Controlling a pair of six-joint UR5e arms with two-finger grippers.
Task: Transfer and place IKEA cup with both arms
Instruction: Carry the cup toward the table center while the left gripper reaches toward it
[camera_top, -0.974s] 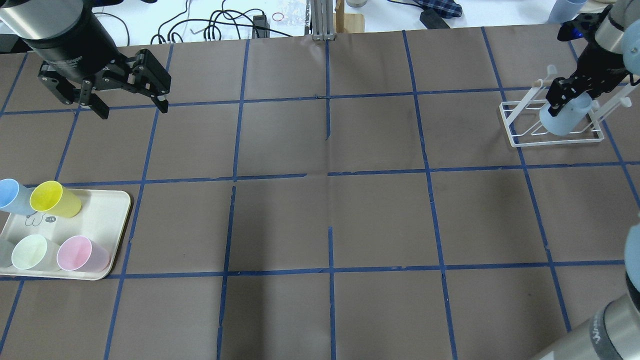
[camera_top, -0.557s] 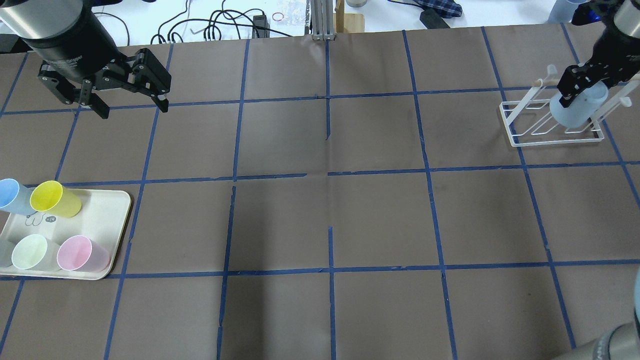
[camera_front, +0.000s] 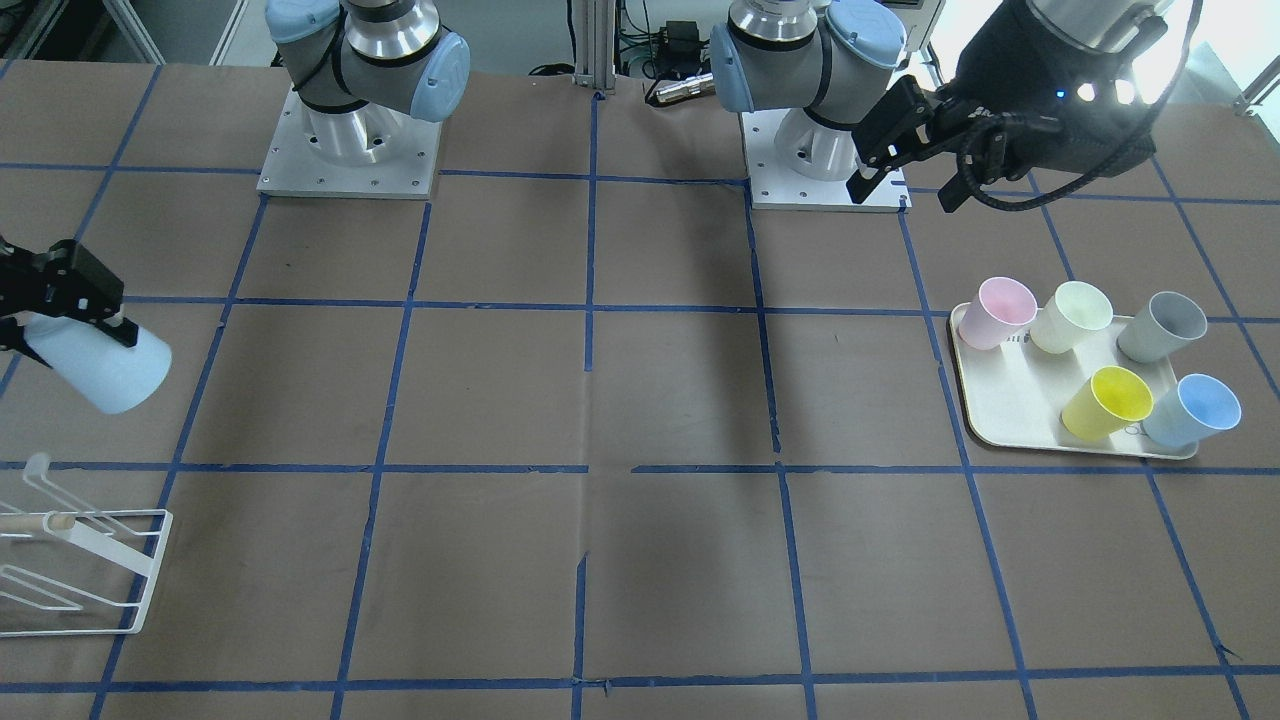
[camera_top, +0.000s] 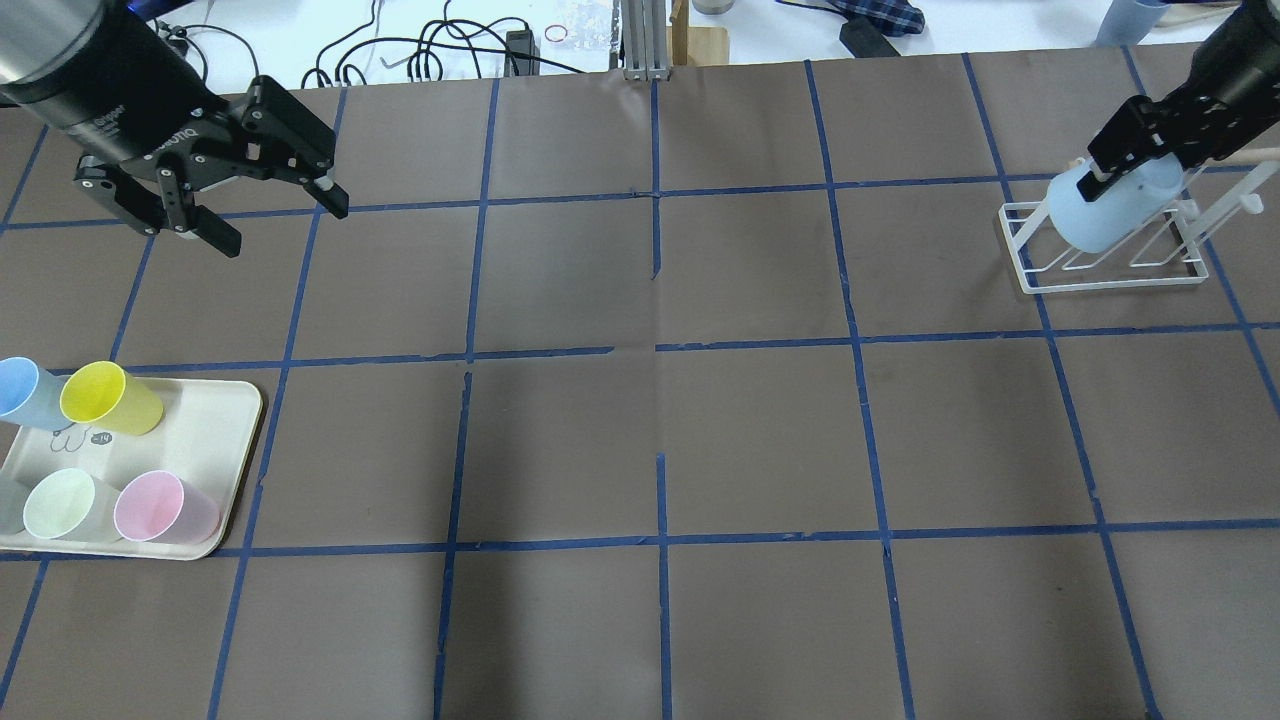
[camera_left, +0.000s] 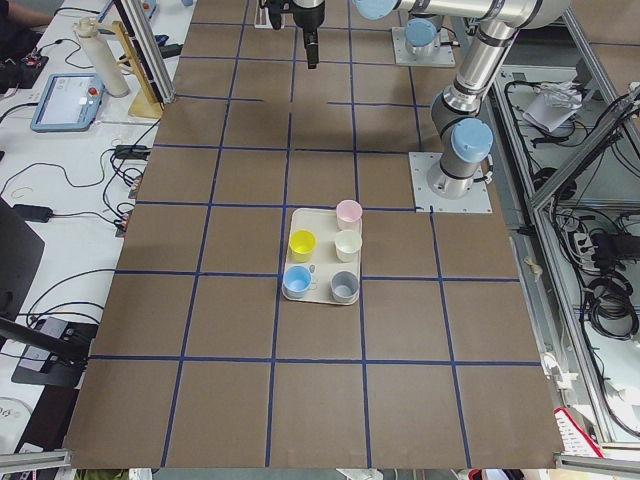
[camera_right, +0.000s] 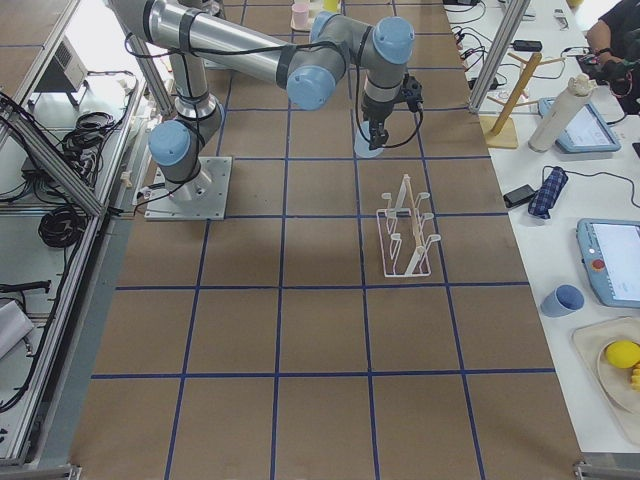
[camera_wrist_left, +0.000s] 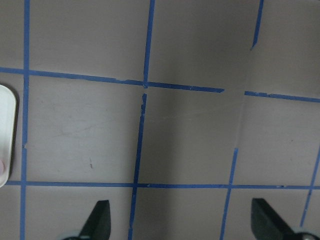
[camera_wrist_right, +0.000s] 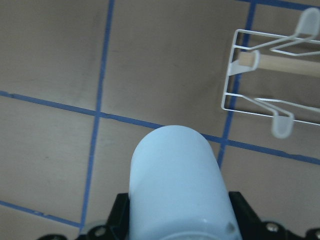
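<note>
EDITOR: What covers the desk (camera_top: 650, 430)?

PHOTOGRAPHER: Brown paper, ruled into squares by blue tape. Beyond its far edge runs a white workbench (camera_top: 280, 45) strewn with black cables.

EDITOR: And the cup?

PHOTOGRAPHER: The pale sky-blue tapered plastic tumbler (camera_front: 105, 372) hangs tilted in the air, pinched in the jaws of the right arm (camera_top: 1225, 70), near a white wire rack (camera_wrist_right: 281, 126) but clear of it.

EDITOR: The other arm?

PHOTOGRAPHER: The left arm (camera_top: 100, 90) hovers over bare paper, jaws spread wide, holding nothing. Nearby, a cream rectangular tray (camera_front: 1010, 415) carries a pink cup (camera_front: 1000, 312), a pale green cup (camera_front: 1072, 315), a grey cup (camera_front: 1165, 325), a yellow cup (camera_front: 1108, 402) and a second blue cup (camera_front: 1192, 410), all upright.
</note>
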